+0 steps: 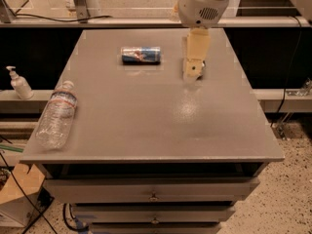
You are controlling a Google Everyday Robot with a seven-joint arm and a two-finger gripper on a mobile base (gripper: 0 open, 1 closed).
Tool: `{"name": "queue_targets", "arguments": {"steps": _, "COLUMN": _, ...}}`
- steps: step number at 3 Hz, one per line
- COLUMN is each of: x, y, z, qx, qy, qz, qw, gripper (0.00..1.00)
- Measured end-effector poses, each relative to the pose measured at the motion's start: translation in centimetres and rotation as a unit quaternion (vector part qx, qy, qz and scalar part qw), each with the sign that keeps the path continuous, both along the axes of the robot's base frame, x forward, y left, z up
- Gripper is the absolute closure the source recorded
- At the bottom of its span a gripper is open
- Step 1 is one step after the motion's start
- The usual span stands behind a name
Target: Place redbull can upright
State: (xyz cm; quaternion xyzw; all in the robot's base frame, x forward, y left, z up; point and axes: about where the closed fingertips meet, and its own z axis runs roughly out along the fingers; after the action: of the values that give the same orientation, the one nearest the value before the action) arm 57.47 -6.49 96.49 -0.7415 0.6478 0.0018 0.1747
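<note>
1. Zero steps of the placement show as complete. The redbull can [141, 55] lies on its side on the grey surface [161, 126], toward the far edge and left of centre, with nothing touching it.
2. Gripper position: the gripper [193, 72] hangs from the arm over the far right part of the surface, pointing down, with its tip well above the surface. It stands well apart from the can, to the can's right. This view does not show whether it is spread or closed. No object is seen held in it.
3. Work left, as judged from this layout:
   - bring the gripper across to the can;
   - grasp the can and lift it;
   - turn it so that its long axis is vertical;
   - set it on its base and release.
4. Can appearance: a slim metal cylinder with blue and silver panels and a red mark at the middle. Its long axis runs left to right, roughly parallel to the far edge. Which end is the top cannot be told.
5. Handling note: a can lying on its side is likely to roll toward or away from the far edge if nudged. Its narrow base will probably tip unless set down squarely.
6. A clear plastic water bottle [56, 113] lies on its side at the left edge, well apart from the can.
</note>
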Motion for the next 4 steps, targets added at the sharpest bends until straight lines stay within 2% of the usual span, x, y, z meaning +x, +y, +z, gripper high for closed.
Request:
{"name": "queue_targets", "arguments": {"steps": 1, "x": 2.0, "y": 1.9, "z": -1.2, "qx": -0.009, "qy": -0.007, "qz": 0.005, "qw": 0.9999, "gripper": 0.00}}
{"name": "queue_targets", "arguments": {"steps": 3, "x": 8.2, "y": 6.7, "z": -3.9, "qx": -0.018, "qy": -0.030, "qz": 0.031, "qw": 0.9989, "gripper": 0.00}}
{"name": "queue_targets", "arguments": {"steps": 4, "x": 10.8, "y": 8.4, "z": -5.6, "qx": -0.016, "qy": -0.028, "qz": 0.049, "qw": 0.9983, "gripper": 0.00}}
